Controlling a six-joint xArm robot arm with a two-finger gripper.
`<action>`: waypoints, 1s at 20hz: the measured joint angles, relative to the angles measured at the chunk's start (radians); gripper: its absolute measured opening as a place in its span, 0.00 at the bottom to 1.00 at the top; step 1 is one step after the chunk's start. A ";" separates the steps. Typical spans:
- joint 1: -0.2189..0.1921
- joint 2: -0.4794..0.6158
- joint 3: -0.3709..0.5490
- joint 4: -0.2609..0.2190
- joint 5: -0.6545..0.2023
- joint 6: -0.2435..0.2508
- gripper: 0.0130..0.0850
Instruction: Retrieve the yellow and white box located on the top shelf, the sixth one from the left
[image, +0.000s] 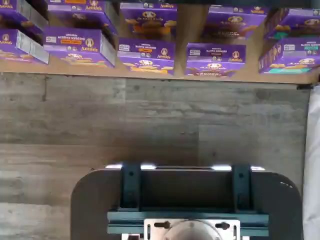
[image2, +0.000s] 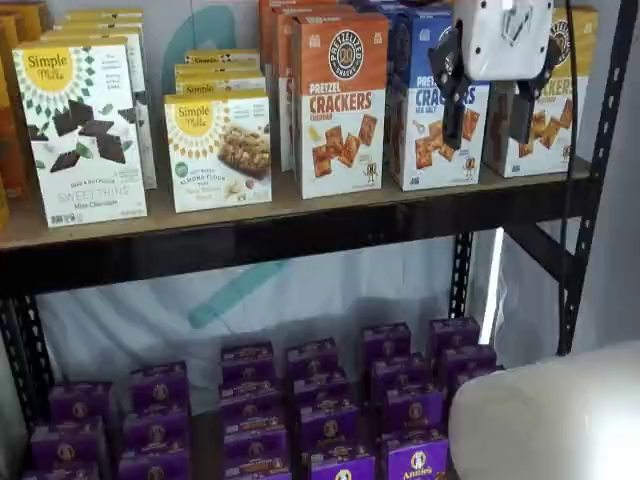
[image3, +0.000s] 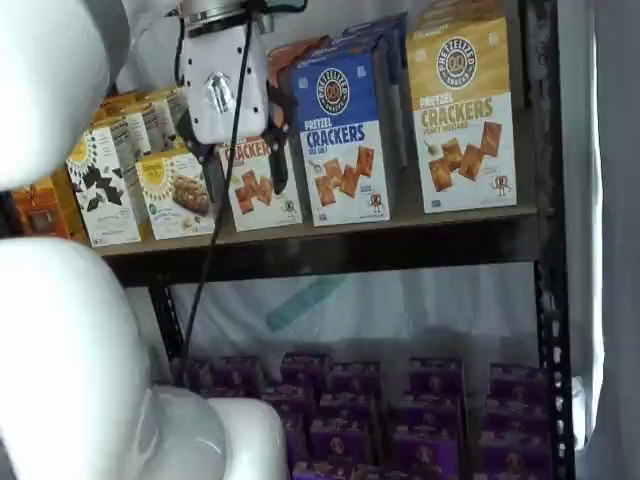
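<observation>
The yellow and white box (image3: 463, 120) stands at the right end of the top shelf (image3: 330, 238), yellow band above, white below with brown crackers. In a shelf view it (image2: 556, 120) is partly hidden behind the gripper. My gripper (image2: 487, 135), a white body with two black fingers, hangs in front of the top shelf (image2: 300, 218), before the blue-topped box (image2: 425, 110) and the yellow box. A plain gap shows between the fingers, and they are open and empty. It also shows in a shelf view (image3: 247, 180). The wrist view shows neither the box nor the fingers.
An orange-topped crackers box (image2: 340, 100) and Simple Mills boxes (image2: 82, 130) stand further left on the top shelf. Purple boxes (image2: 330, 410) fill the lower level and show in the wrist view (image: 146, 55) beyond the floor. A black upright (image2: 598, 170) stands right of the yellow box.
</observation>
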 joint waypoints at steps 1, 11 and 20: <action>-0.007 0.008 -0.007 0.008 0.014 -0.003 1.00; -0.028 0.033 -0.022 0.011 0.026 -0.023 1.00; -0.114 0.051 -0.004 -0.059 -0.107 -0.132 1.00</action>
